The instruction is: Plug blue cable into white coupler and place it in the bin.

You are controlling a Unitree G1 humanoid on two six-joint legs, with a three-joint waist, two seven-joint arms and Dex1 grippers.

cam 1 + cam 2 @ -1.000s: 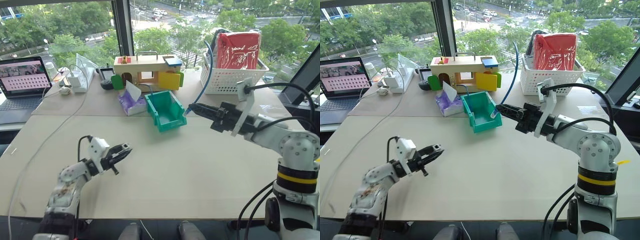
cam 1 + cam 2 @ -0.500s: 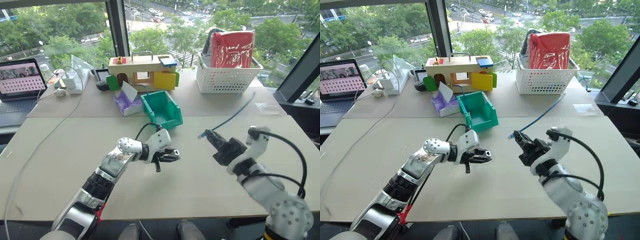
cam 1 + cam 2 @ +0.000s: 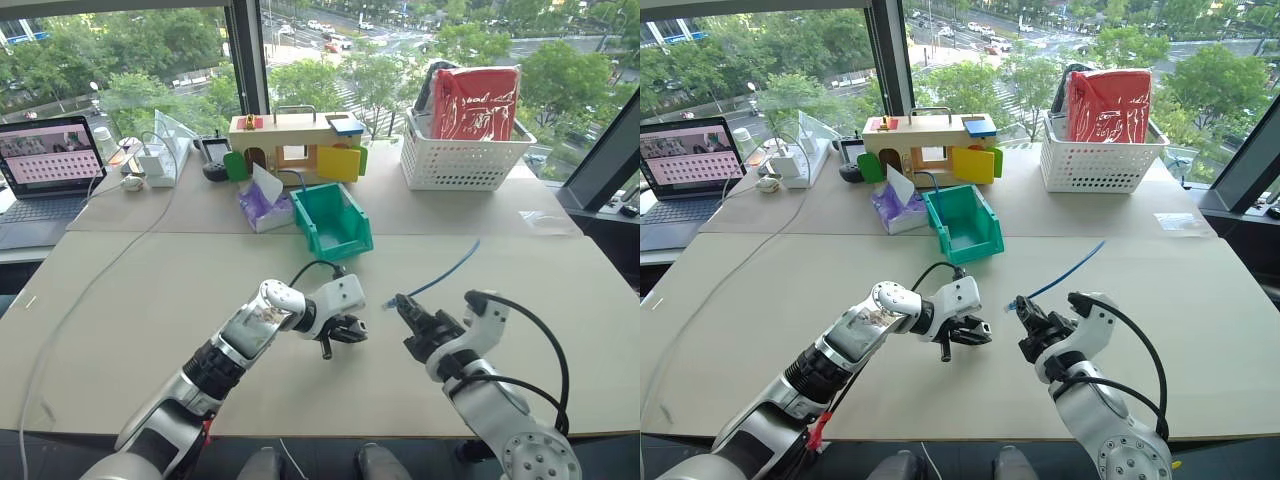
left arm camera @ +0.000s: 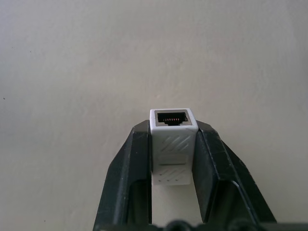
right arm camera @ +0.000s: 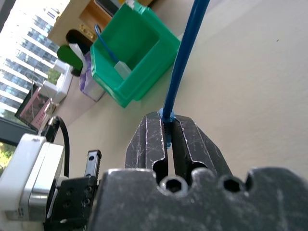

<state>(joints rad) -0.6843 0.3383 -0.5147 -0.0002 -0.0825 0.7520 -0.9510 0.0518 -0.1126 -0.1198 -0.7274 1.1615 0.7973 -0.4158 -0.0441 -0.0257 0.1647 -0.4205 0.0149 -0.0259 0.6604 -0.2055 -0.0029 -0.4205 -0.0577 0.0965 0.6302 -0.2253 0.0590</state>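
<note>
Pinching the white coupler (image 4: 173, 147) by its flat sides, the left gripper (image 3: 345, 331) keeps the socket end exposed; it looks light, rigid, smooth plastic. Right gripper (image 3: 405, 308) is clamped on the blue cable (image 3: 448, 272) near its plug, the stiff tail held up in the air above the table (image 3: 140, 290). Bare tabletop surrounds both, green bin (image 3: 331, 221) well beyond.

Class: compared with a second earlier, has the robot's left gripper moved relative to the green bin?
Yes. The left gripper swung rightward, from left of the bin to directly in front of it.
</note>
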